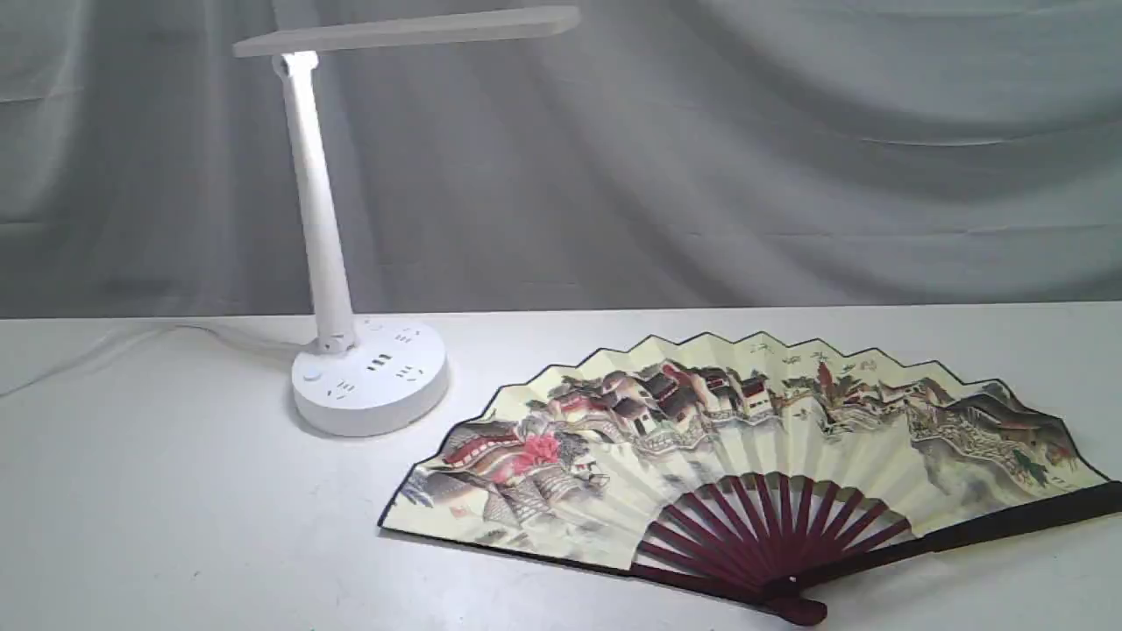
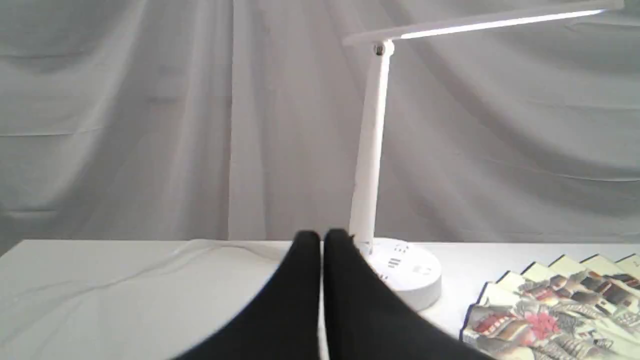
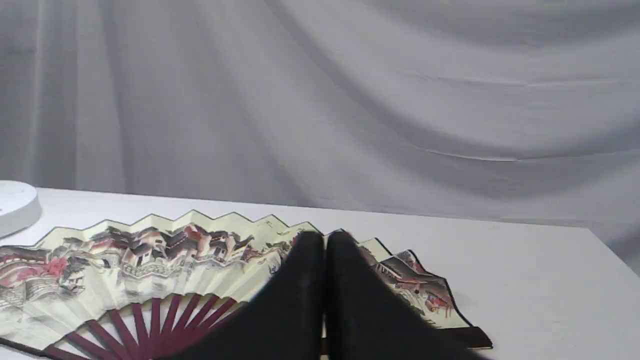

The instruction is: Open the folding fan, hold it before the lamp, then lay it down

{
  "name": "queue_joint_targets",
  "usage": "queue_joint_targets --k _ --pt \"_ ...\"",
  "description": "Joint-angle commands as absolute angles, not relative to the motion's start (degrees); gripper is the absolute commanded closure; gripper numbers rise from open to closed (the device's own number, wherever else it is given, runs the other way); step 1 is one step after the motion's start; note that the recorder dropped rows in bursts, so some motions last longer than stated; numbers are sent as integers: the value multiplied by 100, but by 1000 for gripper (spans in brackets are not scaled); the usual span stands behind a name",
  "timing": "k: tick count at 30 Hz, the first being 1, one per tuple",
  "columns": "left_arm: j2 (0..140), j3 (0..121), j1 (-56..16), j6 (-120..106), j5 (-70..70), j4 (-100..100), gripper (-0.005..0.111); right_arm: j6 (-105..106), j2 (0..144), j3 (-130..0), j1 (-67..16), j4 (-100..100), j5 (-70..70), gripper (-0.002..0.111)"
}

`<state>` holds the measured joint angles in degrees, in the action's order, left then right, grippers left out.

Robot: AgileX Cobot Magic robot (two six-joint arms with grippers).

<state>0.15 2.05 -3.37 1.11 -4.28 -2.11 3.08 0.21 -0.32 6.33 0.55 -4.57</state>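
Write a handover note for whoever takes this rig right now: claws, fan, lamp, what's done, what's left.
Left claw: shut, empty.
Right claw: shut, empty.
Folding fan: spread open, flat on the table, beside the lamp, not touching its base.
Done: fan opened and laid down.
Left: nothing evident; whether it was held before the lamp cannot be told here.
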Motion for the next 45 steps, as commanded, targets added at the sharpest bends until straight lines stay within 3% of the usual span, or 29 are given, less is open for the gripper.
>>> queue_joint_targets --k 1,7,45 --pt "0 0 -334 149 -485 -240 107 382 0 0 615 152 -496 108" --pt "0 0 -334 149 -804 -240 107 382 0 0 615 89 -1160 108" --pt "0 0 -334 149 -1061 -257 107 297 0 0 615 -56 -1098 108"
